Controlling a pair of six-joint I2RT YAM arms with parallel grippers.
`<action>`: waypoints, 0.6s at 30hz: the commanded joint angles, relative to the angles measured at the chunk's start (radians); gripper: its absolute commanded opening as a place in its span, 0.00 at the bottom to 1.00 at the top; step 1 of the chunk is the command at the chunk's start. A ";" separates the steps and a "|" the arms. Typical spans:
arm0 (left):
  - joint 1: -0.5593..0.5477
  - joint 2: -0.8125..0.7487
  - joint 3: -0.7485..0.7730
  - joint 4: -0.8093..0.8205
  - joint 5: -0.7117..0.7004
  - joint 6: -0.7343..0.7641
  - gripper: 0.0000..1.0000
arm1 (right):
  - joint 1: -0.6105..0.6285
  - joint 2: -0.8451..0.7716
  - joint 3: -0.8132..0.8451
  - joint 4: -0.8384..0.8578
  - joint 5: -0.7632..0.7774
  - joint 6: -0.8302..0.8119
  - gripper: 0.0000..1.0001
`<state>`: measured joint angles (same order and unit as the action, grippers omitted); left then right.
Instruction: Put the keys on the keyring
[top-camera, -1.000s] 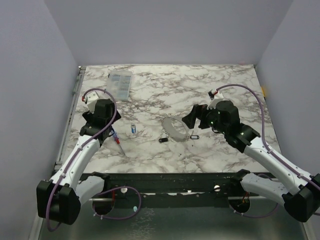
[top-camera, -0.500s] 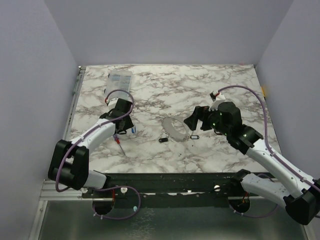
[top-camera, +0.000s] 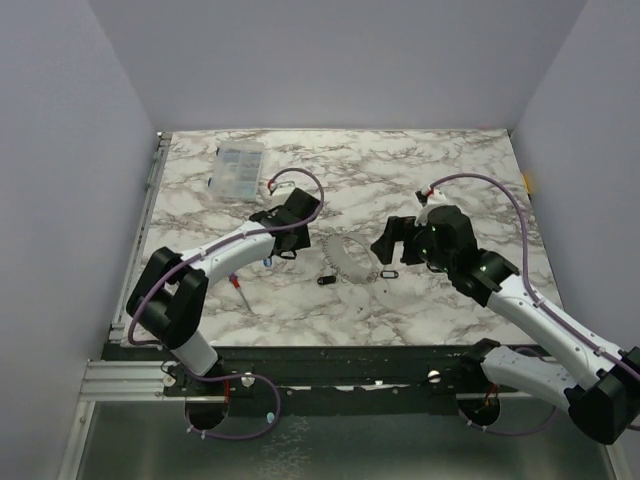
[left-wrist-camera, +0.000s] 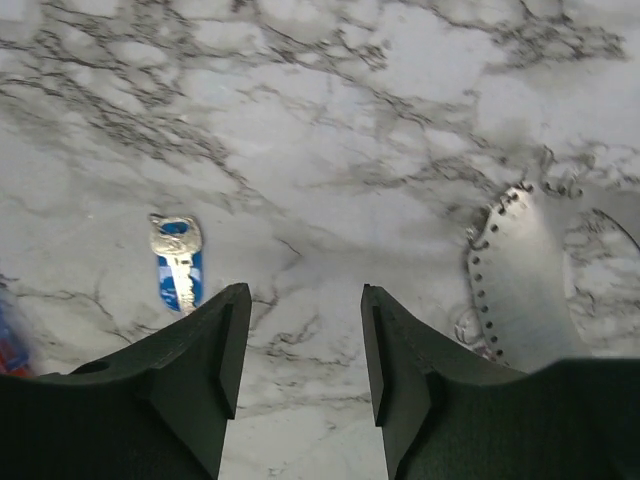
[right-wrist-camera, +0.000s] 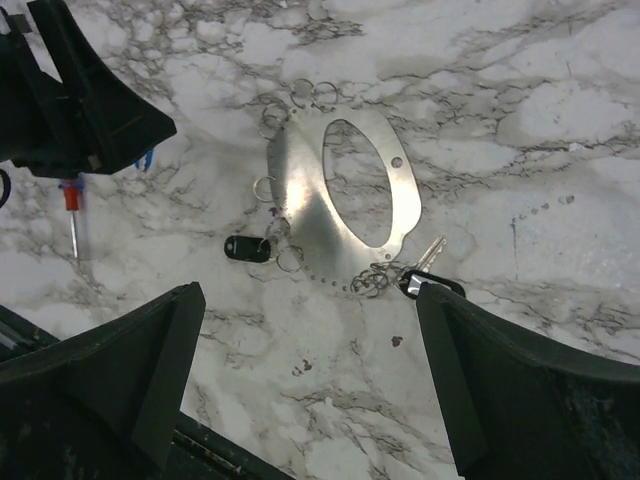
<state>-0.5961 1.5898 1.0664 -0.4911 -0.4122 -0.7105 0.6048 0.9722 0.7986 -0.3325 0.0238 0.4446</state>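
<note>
**Status:** early stage. No key is confirmed on the keyring, so all threading is judged to remain.

1. The tabletop (top-camera: 460, 170) carries every part.
2. The left gripper (left-wrist-camera: 304, 295) hovers over mid-tabletop between the blue-headed key and the keyring. Its jaws are parted and empty.
3. The right gripper (right-wrist-camera: 308, 292) hangs above the keyring, jaws spread wide and empty.
4. The keyring (right-wrist-camera: 295, 200) lies flat at mid-tabletop, toward the near edge.
5. The blue-headed key (left-wrist-camera: 178, 262) lies alone on the left-edge side, apart from the band.
6. A dark-headed key (right-wrist-camera: 247, 248) and a second dark-headed key (right-wrist-camera: 428, 262) lie against small metal rings (right-wrist-camera: 370, 282) at the band's near rim.

**Not determinable:** whether either dark-headed key is already threaded, because the rings overlap and are too small. The left wrist view cuts off most of the band.
</note>
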 joint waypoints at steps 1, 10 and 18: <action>-0.114 0.051 0.055 0.012 0.007 0.098 0.52 | -0.004 0.038 0.010 -0.078 0.110 0.014 1.00; -0.287 0.067 0.069 0.018 0.096 0.006 0.47 | -0.004 -0.022 -0.010 -0.192 0.353 0.089 1.00; -0.399 0.120 0.080 0.042 0.096 -0.111 0.47 | -0.004 -0.099 -0.040 -0.214 0.336 0.103 1.00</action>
<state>-0.9577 1.6634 1.1179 -0.4717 -0.3340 -0.7460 0.6048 0.8978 0.7734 -0.5121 0.3290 0.5274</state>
